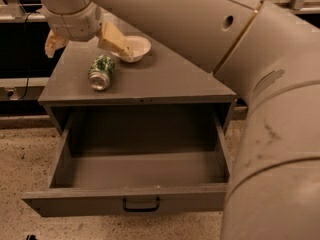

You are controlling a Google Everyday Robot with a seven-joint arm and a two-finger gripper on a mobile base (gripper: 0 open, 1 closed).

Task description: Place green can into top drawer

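Note:
The green can lies on its side on the grey cabinet top, at the left, its silver end facing me. The top drawer is pulled fully out below it, and its inside shows nothing in it. My gripper hangs above the back left of the cabinet top, just beyond the can and not touching it. It is open, with one cream finger over the bowl's left rim and the other off the cabinet's left edge.
A cream-white bowl stands on the cabinet top right of the can. My large arm fills the upper and right side of the view. Speckled floor lies around the drawer. A black handle sits at the centre of the drawer front.

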